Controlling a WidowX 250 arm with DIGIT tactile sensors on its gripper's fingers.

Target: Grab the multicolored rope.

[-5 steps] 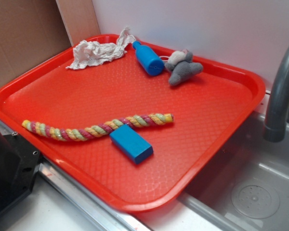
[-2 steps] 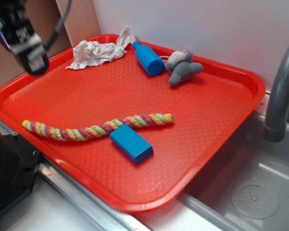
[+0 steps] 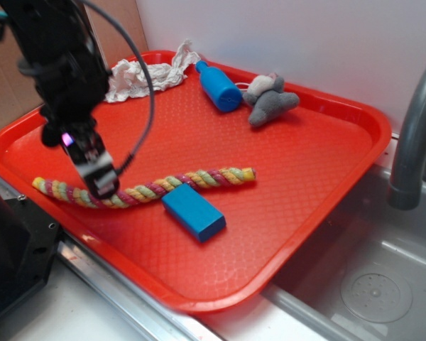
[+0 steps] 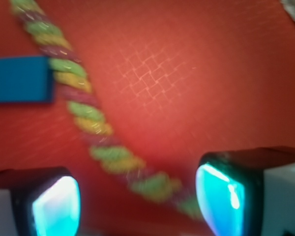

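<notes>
My black two-fingered gripper (image 4: 137,199) hangs wide open and empty over the left stretch of the twisted yellow, pink and green rope (image 3: 145,188) on the red plastic tray (image 3: 319,170), so I should straddle it squarely before closing.

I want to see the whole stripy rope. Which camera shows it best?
The exterior view: the rope lies sharp and nearly whole on the tray, only a bit hidden by the gripper. The wrist view shows just a blurry stretch running between the open fingers.
</notes>
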